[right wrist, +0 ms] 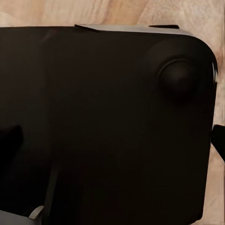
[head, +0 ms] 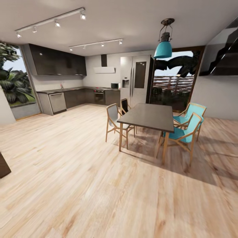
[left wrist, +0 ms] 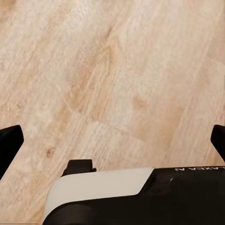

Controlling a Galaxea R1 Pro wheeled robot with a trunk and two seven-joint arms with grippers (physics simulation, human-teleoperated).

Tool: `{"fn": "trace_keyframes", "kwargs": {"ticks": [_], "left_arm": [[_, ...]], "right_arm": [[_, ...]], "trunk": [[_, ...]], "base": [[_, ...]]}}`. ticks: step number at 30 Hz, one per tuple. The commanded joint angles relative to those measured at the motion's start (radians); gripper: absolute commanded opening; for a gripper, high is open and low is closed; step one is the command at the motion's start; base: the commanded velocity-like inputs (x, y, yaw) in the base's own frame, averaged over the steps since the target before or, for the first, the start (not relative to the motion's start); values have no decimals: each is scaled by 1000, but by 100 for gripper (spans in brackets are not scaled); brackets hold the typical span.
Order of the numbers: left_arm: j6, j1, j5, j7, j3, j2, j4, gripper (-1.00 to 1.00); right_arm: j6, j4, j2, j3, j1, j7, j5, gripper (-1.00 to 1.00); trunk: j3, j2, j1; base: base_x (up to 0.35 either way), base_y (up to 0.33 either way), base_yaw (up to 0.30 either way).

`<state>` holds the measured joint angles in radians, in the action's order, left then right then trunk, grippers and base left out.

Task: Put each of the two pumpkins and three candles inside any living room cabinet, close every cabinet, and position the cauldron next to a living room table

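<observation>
Four chairs are standing around a tall dark dining table (head: pixel 147 116) in the middle of the head view, a pale one and a dark-backed one on its left and two teal-cushioned ones (head: pixel 185 130) on its right. A teal pendant lamp (head: pixel 163 49) is hanging above the table. Beyond it, dark kitchen cupboards (head: pixel 58 61), a counter with an oven (head: pixel 99 96) and a tall grey fridge (head: pixel 135 81) are lining the far wall. A light wooden floor (head: pixel 76 185) is spreading across the foreground. At the left edge of that view a dark brown corner (head: pixel 4 167) is jutting in, cut off so that it cannot be identified.

In the left wrist view the left gripper (left wrist: pixel 112 140) is showing its two black fingertips (left wrist: pixel 9 140) at opposite edges of the picture, spread wide with only floorboards between them; part of the robot's white and black body (left wrist: pixel 131 197) is lying below.

In the right wrist view a large black rounded panel (right wrist: pixel 108 126) of the robot is blocking nearly everything. The right gripper (right wrist: pixel 115 136) is showing only dark slivers at the picture's edges, spread apart and holding nothing.
</observation>
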<state>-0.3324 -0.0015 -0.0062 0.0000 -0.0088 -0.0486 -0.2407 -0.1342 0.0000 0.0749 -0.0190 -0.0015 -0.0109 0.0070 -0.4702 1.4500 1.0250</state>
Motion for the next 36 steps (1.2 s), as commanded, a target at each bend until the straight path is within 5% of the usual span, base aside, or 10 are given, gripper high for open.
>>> {"fn": "trace_keyframes", "kwargs": {"ticks": [1,36], "left_arm": [[0,0,0,0,0,0,0,100],[-2,0,0,0,-3,-3,3,100]], "right_arm": [[-7,0,-1,0,0,-2,-1,100],[-39,4,4,-2,0,-43,-9,100]], "trunk": [[0,0,0],[-18,0,0]], "base": [[0,0,236],[0,-41,272]]}}
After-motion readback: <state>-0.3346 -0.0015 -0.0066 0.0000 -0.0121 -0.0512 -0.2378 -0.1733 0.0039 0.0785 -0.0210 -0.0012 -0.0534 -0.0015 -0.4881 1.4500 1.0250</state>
